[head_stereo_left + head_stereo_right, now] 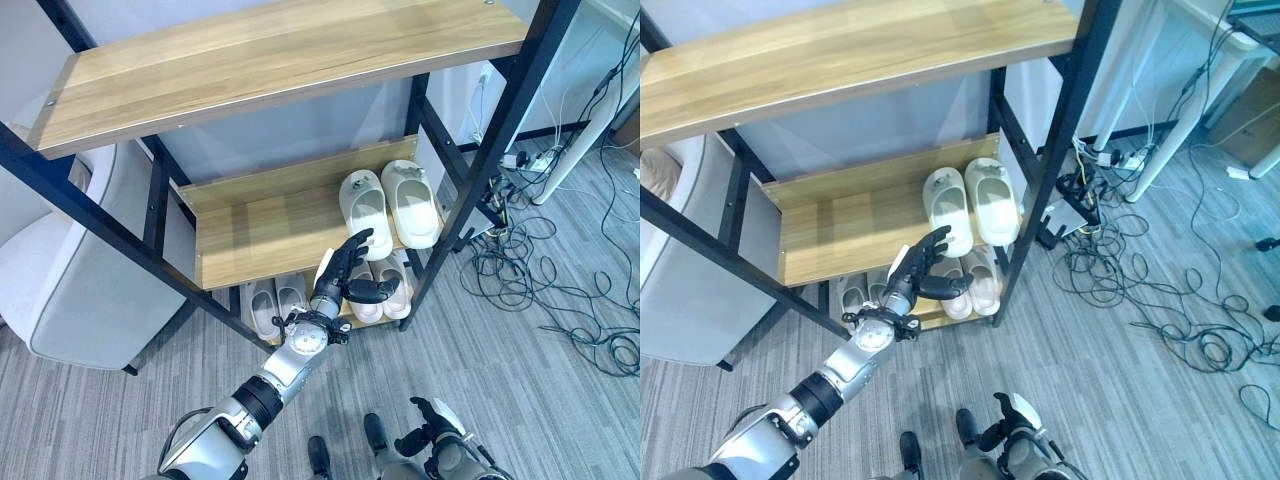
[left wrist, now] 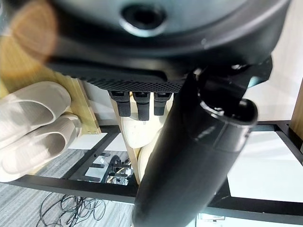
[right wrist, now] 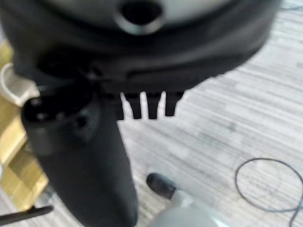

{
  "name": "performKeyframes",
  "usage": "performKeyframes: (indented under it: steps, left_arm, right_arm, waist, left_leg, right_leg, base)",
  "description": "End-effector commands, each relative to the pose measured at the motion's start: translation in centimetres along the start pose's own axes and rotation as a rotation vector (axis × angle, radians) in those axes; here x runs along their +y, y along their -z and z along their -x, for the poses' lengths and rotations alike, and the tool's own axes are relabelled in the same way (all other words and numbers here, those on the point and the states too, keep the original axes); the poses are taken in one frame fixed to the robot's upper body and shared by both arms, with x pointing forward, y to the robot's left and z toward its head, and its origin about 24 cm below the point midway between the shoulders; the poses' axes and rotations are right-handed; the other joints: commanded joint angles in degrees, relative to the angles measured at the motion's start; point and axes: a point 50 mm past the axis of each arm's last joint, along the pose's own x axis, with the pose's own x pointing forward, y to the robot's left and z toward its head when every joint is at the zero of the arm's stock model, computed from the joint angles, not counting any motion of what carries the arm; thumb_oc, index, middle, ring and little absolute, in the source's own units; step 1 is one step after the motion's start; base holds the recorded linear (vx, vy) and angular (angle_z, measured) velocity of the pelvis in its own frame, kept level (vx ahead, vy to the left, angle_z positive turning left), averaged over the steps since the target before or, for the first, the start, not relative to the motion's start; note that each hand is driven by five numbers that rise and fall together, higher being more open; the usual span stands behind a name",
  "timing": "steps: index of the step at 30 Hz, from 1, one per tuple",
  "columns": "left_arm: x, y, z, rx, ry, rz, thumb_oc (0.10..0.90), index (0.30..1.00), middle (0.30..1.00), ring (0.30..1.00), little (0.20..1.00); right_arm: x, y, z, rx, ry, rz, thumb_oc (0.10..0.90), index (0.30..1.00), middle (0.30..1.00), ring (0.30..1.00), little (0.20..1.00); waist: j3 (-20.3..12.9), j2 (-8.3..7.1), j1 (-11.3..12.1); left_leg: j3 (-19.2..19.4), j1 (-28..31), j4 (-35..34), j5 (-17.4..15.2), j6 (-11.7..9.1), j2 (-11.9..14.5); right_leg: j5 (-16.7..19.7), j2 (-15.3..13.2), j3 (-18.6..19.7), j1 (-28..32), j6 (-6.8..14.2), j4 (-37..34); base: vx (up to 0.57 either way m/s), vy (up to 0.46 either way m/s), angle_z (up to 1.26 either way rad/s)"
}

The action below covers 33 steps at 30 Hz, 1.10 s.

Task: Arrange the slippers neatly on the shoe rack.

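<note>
A cream pair of slippers [image 1: 388, 205] lies side by side at the right end of the rack's middle shelf [image 1: 260, 235]. On the bottom shelf sit a pale grey pair [image 1: 275, 302] on the left and a pinkish pair [image 1: 397, 287] on the right. My left hand [image 1: 345, 272] is open, its fingers stretched up at the middle shelf's front edge, just short of the left cream slipper's heel [image 1: 945, 238]. It holds nothing. Past its thumb [image 2: 189, 156] the left wrist view shows slippers [image 2: 28, 123]. My right hand [image 1: 432, 428] hangs low over the floor, open and empty.
The wide top shelf [image 1: 280, 60] sits between the rack's posts. Black frame posts [image 1: 495, 140] stand at the rack's corners. A grey armchair [image 1: 70, 290] sits to the left. Tangled cables [image 1: 540, 270] and a power strip [image 1: 520, 158] cover the floor on the right.
</note>
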Motion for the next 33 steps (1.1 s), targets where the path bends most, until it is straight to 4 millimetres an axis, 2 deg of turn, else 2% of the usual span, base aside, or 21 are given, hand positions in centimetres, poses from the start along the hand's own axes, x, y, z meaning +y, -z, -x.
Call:
performKeyframes:
  steps: [1,7,13,24,33]
  left_arm:
    - [-3.5,-4.6,-2.1,-0.187,0.103,0.025,0.8,0.9,0.9,0.9,0.9]
    - [-4.2,-4.9,-2.2,-0.198,0.123,0.036,0.8,0.9,0.9,0.9,0.9]
    - [-4.0,-5.5,-2.4,-0.217,0.125,0.019,0.8,0.9,0.9,0.9,0.9]
    - [-3.4,-7.2,-2.5,-0.282,0.133,0.048,0.8,0.9,0.9,0.9,0.9]
    - [-0.7,-8.8,-2.7,-0.34,0.012,0.09,0.8,0.9,0.9,0.9,0.9]
  right_arm:
    - [-1.7,0.6,-0.4,0.02,0.062,0.001,0.8,0.9,0.9,0.9,0.9]
    - [-1.8,0.6,-0.4,0.018,0.069,-0.006,0.8,0.9,0.9,0.9,0.9]
    - [-1.7,0.9,-0.3,0.03,0.063,0.005,0.8,0.9,0.9,0.9,0.9]
    - [-0.9,0.4,-0.3,0.023,0.028,-0.031,0.8,0.9,0.9,0.9,0.9]
    - [-0.2,0.1,-0.1,0.015,0.021,-0.042,0.8,0.9,0.9,0.9,0.9]
  waist:
    - [-0.64,-0.54,-1.0]
    - [-0.83,-0.38,-1.14]
    - [-1.31,-0.25,-1.05]
    - [-2.41,-1.44,0.02]
    - [-2.5,-2.19,0.63]
  left_leg:
    - [-2.75,-0.32,0.13,-9.86,0.06,-0.84]
    - [-2.51,-0.25,0.13,-9.85,0.04,-0.79]
    - [-2.64,0.03,0.13,-9.68,-0.1,-0.64]
    - [-4.21,0.77,0.13,-9.48,-0.57,-0.51]
    - [-4.85,0.83,0.13,-9.51,-0.6,-0.57]
  right_leg:
    - [-4.83,-2.67,-1.1,-1.34,2.01,1.22]
    - [-4.82,-2.5,-0.79,-1.32,2.01,1.2]
    - [-5.0,-2.33,-1.28,-0.74,1.97,1.08]
    - [-5.61,-2.42,-3.59,1.36,1.85,0.85]
    - [-5.82,-2.44,-4.48,1.7,1.74,0.8]
  base:
    - [-0.01,-0.005,-0.11]
    - [0.0,-0.011,-0.04]
    - [0.0,0.0,0.0]
    - [0.01,-0.017,0.06]
    - [0.01,-0.008,0.08]
